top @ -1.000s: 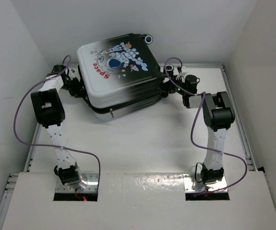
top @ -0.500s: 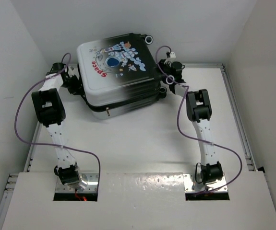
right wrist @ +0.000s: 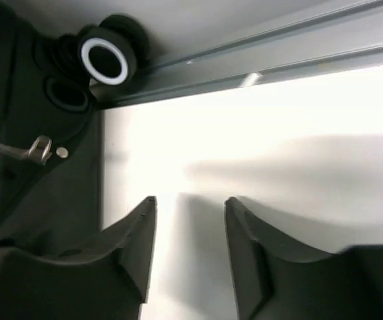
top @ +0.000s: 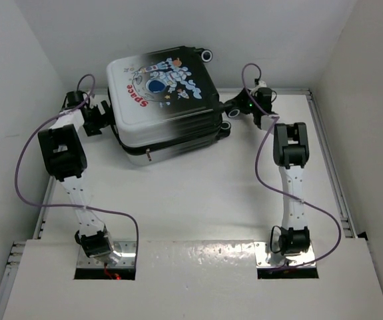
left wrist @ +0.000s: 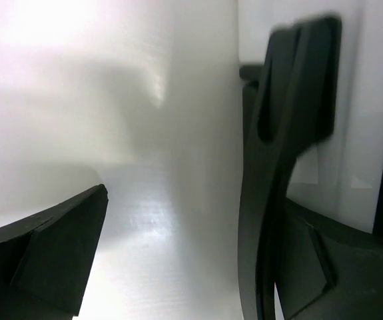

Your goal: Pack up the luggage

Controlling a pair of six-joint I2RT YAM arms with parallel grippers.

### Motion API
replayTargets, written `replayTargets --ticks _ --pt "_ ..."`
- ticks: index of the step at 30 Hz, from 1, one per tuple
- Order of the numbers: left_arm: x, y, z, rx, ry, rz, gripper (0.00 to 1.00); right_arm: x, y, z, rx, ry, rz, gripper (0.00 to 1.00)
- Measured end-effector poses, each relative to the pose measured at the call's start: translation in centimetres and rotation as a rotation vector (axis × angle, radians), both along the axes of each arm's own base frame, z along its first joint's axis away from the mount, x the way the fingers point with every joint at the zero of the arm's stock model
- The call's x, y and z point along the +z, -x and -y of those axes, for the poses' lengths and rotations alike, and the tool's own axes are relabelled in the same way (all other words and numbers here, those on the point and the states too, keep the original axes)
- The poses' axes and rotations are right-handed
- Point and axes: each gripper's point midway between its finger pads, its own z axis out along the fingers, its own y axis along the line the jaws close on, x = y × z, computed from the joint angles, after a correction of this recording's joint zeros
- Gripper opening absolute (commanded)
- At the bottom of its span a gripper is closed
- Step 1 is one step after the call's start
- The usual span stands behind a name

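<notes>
The luggage lies flat and closed at the back of the table, its astronaut print and red "Space" lettering facing up. My left gripper sits just off its left side, and the left wrist view shows that gripper open wide with the luggage's black handle between the fingers, by the right one. My right gripper is by the luggage's right end, near a wheel. Seen from the right wrist, this gripper is open and empty, with the luggage's dark side, a wheel and a metal zipper pull at left.
White walls close in the table on the left, back and right. A metal rail runs along the table's right edge and another rail along the back. Purple cables loop off both arms.
Both grippers have opened. The left one has drawn slightly left, away from the luggage's side. The right arm shifted toward the back, still by the luggage's right end.
</notes>
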Motion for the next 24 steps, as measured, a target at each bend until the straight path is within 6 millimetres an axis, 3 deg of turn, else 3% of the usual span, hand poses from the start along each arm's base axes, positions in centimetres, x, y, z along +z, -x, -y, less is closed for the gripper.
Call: replayTargets --ticks 2,5,8,11,14,18,20,24 --pt "0.3 0.7 0.3 0.000 -0.001 0.009 1.00 0.7 0.4 1.9 -0.010 -0.004 -0.047 0.38" --pt "1.7 2.0 0.6 0.008 -0.009 0.028 1.00 2.9 0.1 2.4 0.012 -0.032 -0.068 0.37" --pt "4.7 3.3 1.1 0.013 -0.016 0.078 1.00 5.3 -0.8 0.5 0.073 -0.058 -0.053 0.35" --pt "8.0 5.1 1.4 0.015 -0.032 0.165 1.00 6.5 -0.9 -2.3 0.136 -0.072 -0.040 0.33" --pt "11.5 7.5 2.0 0.012 -0.051 0.273 1.00 5.1 0.8 -5.8 0.208 -0.089 -0.100 0.26" --pt "15.3 8.5 1.3 0.061 -0.068 0.356 1.00 0.1 4.5 -9.0 0.249 -0.086 -0.258 0.09" --pt "15.7 8.5 0.1 0.109 -0.072 0.360 1.00 -2.2 6.8 -9.1 0.274 -0.122 -0.368 0.01" --pt "15.2 8.9 -1.6 0.192 -0.067 0.330 1.00 -2.0 10.1 -8.8 0.300 -0.146 -0.439 0.00"
